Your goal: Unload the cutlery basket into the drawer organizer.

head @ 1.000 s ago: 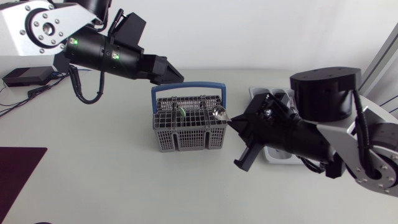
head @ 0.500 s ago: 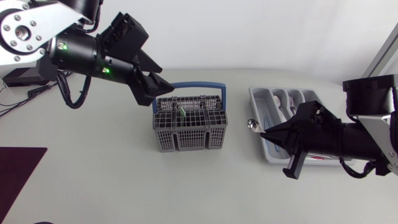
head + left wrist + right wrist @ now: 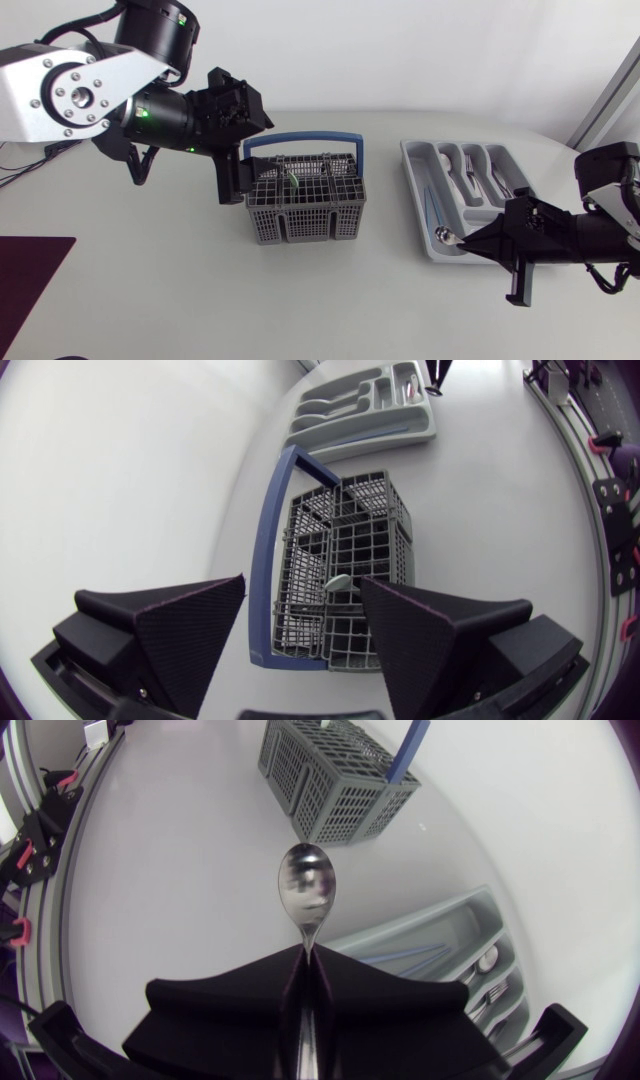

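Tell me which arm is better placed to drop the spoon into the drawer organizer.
Right. The right gripper is shut on the spoon, at the drawer organizer's near end. The left gripper is open by the cutlery basket, holding nothing.

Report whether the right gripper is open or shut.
Shut on the spoon: in the right wrist view the right gripper has both fingers pressed against its handle, bowl sticking out ahead.
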You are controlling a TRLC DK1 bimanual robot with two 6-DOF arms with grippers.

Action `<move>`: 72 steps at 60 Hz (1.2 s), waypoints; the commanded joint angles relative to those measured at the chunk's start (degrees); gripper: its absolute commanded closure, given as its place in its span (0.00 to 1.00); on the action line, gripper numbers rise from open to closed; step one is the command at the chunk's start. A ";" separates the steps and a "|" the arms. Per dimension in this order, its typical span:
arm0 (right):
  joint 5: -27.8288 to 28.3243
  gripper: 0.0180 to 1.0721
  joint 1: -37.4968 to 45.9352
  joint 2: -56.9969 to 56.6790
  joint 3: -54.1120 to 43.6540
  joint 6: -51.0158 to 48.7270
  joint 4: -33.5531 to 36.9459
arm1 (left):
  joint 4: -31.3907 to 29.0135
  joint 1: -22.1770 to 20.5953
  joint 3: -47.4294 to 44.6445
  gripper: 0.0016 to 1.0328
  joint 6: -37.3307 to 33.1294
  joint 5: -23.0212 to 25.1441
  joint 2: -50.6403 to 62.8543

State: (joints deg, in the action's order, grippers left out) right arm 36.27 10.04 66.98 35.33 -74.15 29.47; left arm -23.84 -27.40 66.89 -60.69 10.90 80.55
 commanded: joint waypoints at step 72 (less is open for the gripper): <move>-8.94 0.36 18.96 28.73 12.31 -30.97 -6.45 | -8.86 -2.57 13.09 0.15 -29.31 -5.09 18.85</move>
State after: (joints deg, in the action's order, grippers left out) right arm 27.59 28.62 97.43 50.22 -103.59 23.66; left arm -31.55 -29.45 77.65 -86.98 6.39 97.47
